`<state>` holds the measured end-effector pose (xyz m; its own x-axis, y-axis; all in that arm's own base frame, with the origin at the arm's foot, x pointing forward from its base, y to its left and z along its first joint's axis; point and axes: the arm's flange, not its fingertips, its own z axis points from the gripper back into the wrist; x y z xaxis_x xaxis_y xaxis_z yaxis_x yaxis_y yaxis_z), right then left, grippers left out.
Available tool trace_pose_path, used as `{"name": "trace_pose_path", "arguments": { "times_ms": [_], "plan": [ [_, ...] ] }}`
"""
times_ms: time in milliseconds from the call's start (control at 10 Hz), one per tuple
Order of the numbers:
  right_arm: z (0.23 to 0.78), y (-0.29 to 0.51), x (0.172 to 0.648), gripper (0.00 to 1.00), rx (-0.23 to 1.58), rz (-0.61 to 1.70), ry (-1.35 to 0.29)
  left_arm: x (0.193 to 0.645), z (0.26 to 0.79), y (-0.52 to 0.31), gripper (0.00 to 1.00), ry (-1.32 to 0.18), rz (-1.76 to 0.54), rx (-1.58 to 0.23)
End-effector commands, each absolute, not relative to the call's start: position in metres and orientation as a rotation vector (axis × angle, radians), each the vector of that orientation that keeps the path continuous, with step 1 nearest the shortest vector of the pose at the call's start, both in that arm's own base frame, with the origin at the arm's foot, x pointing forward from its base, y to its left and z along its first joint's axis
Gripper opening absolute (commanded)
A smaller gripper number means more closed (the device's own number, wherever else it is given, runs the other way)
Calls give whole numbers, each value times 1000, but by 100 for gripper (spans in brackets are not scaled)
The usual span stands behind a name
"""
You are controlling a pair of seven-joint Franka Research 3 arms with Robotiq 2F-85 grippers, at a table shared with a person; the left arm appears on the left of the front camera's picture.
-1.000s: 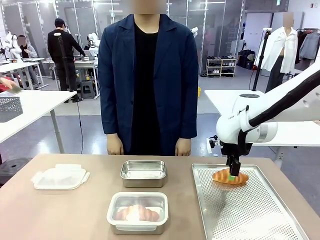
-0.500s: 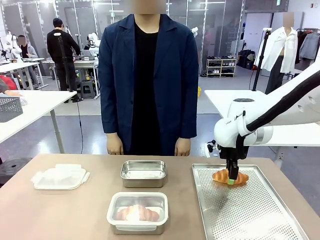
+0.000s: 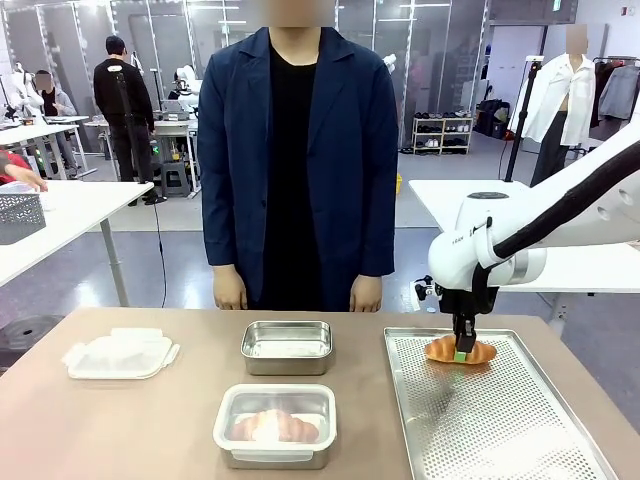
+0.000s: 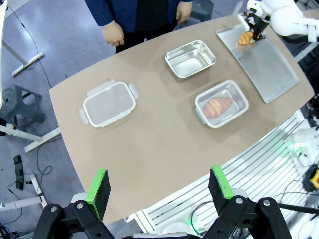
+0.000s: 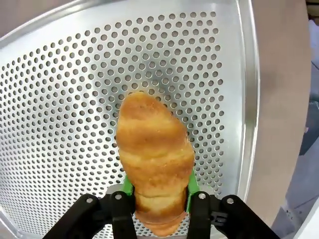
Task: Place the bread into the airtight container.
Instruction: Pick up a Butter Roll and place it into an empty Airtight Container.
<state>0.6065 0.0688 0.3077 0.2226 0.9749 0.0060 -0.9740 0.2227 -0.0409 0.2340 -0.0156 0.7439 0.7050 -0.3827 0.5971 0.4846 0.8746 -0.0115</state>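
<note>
Pick step: right claw (image 3: pixel 461 352) clenched on bread (image 5: pixel 154 144) at far end of tray (image 3: pixel 500 430). Left claw (image 4: pixel 158 186) released, high over worktop (image 4: pixel 149 144). Next: lift, carry to empty container (image 3: pixel 287 347) (near one holds a pastry), lower w/o clipping rim.

All views are bright, with even light from above. In the front view the tray (image 3: pixel 480 430) shows pale glare at lower right and a soft shadow just below the bread (image 3: pixel 440 350). The right wrist view is sharp. The left wrist view bends the table (image 4: pixel 149 159) edges.
</note>
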Motion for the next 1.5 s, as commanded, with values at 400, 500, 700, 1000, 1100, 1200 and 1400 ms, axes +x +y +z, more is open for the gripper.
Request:
{"name": "trace_pose_path", "arguments": {
  "times_ms": [400,500,700,1000,1100,1200,1400],
  "plan": [
    [409,135,580,43,-74,1298,-77,234,747,-15,100,-616,-486,-168],
    [426,169,578,43,-42,1291,-80,234,747,-15,100,-616,-486,-168],
    [447,229,574,43,-38,1309,-98,234,747,-15,100,-616,-486,-168],
    [446,315,572,43,-81,1307,-104,234,747,-15,100,-616,-486,-168],
    [441,340,572,43,-92,1321,-96,234,747,-15,100,-616,-486,-168],
    [435,362,573,43,-108,1320,-90,234,747,-15,100,-616,-486,-168],
    [421,389,580,43,-107,1341,-79,234,747,-15,100,-616,-486,-168]
  ]
}}
